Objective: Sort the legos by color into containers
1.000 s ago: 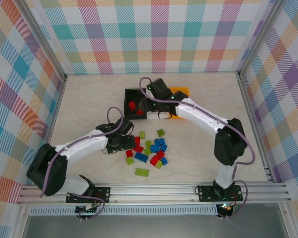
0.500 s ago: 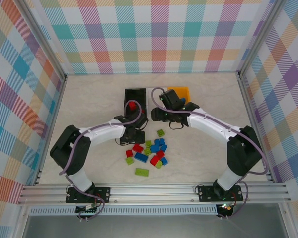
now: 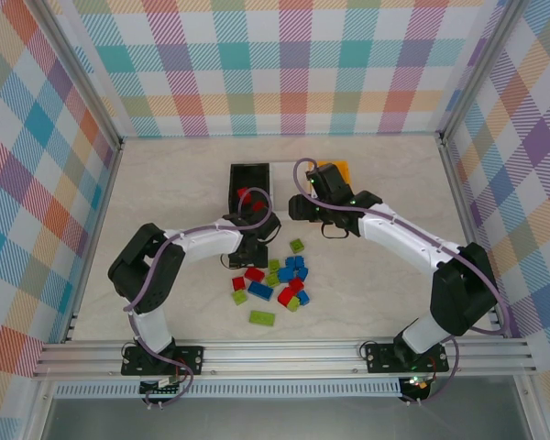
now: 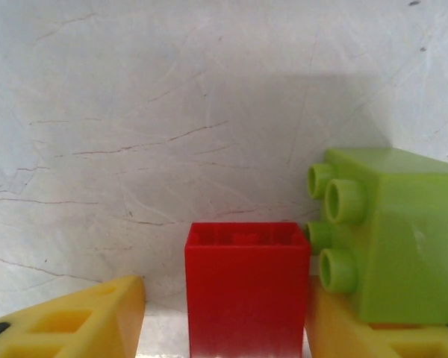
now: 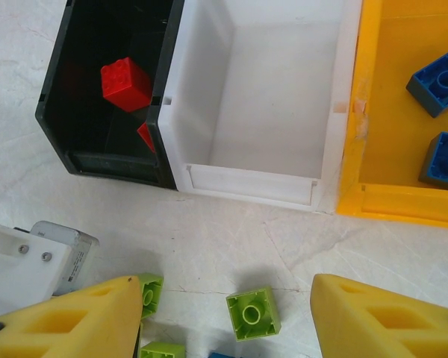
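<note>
A red brick [image 4: 246,287] sits on the table between the yellow fingers of my left gripper [image 4: 224,328], with a bare gap on its left side. The gripper is open. A lime brick [image 4: 392,239] lies on its side against the right finger. My left gripper [image 3: 253,255] is low at the pile's far edge. My right gripper [image 5: 224,298] hovers part open above a lime brick [image 5: 252,313], just in front of the bins. The black bin [image 5: 112,160] holds red bricks [image 5: 125,83], the white bin [image 5: 246,190] is bare inside, and the orange bin [image 5: 403,205] holds two blue bricks [image 5: 439,82].
Several red, blue and lime bricks [image 3: 280,275] lie loose in the middle of the table. A long lime brick [image 3: 262,318] lies nearer the arm bases. The black bin [image 3: 250,188] and the orange bin [image 3: 333,170] stand at the back. Checked walls close in three sides.
My left gripper has swung right and away, from the pile's left side to the red brick near the black bin. My right gripper has drawn back from over the bins toward the pile.
</note>
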Robot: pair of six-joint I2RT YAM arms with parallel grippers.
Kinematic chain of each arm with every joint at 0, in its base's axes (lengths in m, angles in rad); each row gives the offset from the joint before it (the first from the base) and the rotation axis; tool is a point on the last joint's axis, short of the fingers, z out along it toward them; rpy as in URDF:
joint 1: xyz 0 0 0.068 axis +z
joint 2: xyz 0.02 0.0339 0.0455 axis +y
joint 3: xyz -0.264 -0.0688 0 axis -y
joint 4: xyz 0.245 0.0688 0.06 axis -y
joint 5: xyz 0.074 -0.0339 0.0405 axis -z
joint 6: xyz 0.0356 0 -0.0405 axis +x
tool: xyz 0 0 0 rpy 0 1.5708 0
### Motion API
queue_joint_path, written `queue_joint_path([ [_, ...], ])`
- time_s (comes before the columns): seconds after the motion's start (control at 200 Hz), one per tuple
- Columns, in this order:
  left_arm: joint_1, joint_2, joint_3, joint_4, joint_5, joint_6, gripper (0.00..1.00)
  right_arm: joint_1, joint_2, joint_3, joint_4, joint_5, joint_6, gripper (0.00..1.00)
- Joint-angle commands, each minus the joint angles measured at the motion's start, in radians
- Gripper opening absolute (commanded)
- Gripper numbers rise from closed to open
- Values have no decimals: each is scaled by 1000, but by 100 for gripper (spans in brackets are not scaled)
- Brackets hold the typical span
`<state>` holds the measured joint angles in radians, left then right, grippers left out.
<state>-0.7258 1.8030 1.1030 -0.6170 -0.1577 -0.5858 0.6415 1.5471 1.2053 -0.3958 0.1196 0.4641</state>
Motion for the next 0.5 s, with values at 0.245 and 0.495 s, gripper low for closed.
queue_joint_path([
  [0.245,9,7,2,-16,-67,0,36,-2,-48,-13,15,3,20,61],
  [0.495,19,-144,5,-75,-119,-5,32,-6,-89,-44,24,12,44,62],
])
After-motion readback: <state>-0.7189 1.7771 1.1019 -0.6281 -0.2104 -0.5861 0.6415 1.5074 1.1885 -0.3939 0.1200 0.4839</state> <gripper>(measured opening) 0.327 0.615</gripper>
